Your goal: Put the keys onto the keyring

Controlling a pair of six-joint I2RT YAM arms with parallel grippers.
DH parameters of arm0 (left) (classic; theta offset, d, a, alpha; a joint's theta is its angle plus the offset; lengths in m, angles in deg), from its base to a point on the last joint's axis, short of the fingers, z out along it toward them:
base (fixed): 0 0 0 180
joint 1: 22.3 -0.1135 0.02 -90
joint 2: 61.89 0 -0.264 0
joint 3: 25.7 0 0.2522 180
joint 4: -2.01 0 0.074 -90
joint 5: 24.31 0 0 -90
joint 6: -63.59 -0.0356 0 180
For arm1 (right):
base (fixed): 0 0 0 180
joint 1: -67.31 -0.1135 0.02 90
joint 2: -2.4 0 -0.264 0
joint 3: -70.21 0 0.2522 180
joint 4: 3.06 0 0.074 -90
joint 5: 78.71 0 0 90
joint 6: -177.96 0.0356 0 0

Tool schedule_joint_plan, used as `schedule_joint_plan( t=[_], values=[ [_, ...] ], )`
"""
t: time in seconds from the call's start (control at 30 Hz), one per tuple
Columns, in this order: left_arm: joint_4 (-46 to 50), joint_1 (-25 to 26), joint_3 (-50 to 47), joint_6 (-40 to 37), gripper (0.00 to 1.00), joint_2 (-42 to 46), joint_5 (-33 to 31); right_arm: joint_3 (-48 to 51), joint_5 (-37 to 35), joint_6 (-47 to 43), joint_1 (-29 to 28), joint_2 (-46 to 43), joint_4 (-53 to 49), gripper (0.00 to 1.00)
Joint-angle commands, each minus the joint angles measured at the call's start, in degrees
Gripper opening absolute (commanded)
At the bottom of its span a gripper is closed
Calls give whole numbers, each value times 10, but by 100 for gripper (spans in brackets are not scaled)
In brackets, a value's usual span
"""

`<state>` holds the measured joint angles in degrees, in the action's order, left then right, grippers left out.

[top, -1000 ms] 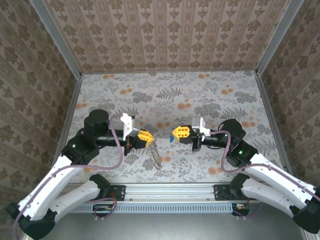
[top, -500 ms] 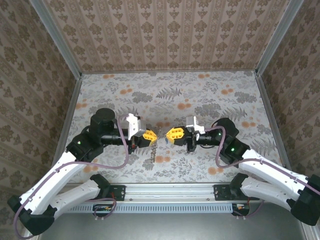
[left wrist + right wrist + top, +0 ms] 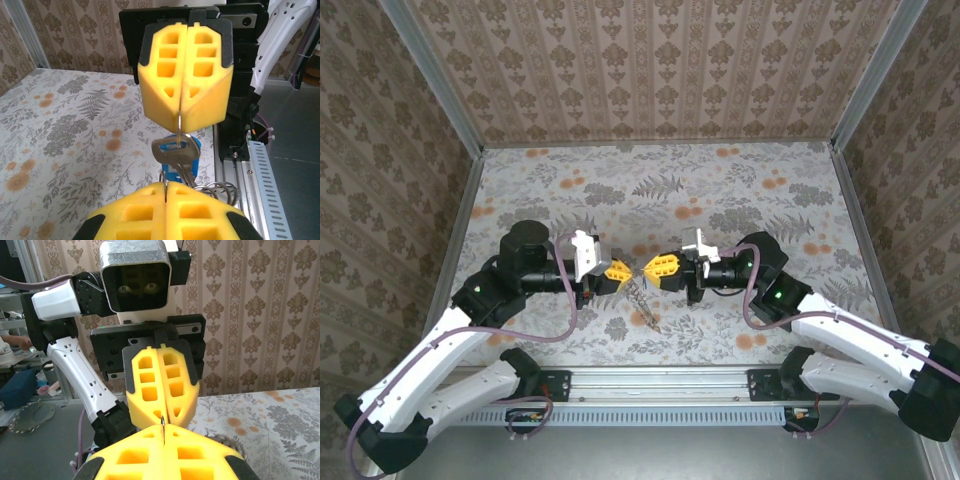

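Left hand (image 3: 623, 272) and right hand (image 3: 653, 268) nearly touch mid-table (image 3: 670, 190); far side open

Left gripper (image 3: 617, 272) and right gripper (image 3: 658, 268) are tip to tip, jaws closed, above floral table (image 3: 720, 190). Keyring (image 3: 642, 300) chain dangles beneath the junction.

A floral tablecloth (image 3: 720, 190) (grey ferns, orange blossoms) spreads across the middle of the frame; beige damask wallpaper panels (image 3: 650, 70) stand along the top and both sides, and an aluminium rail (image 3: 660, 380) crosses the bottom.
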<state>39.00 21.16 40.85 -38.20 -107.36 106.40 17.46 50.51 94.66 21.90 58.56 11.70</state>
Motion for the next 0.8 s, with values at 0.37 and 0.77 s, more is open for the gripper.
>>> schedule_joint_plan(
  t=[0.37,0.77],
  values=[
    [-33,4,-4,-12,0,19,6,-19,-28,11,-12,16,-4,0],
    [-33,4,-5,-12,0,20,9,-10,-48,-3,-16,16,-5,0]
  ],
)
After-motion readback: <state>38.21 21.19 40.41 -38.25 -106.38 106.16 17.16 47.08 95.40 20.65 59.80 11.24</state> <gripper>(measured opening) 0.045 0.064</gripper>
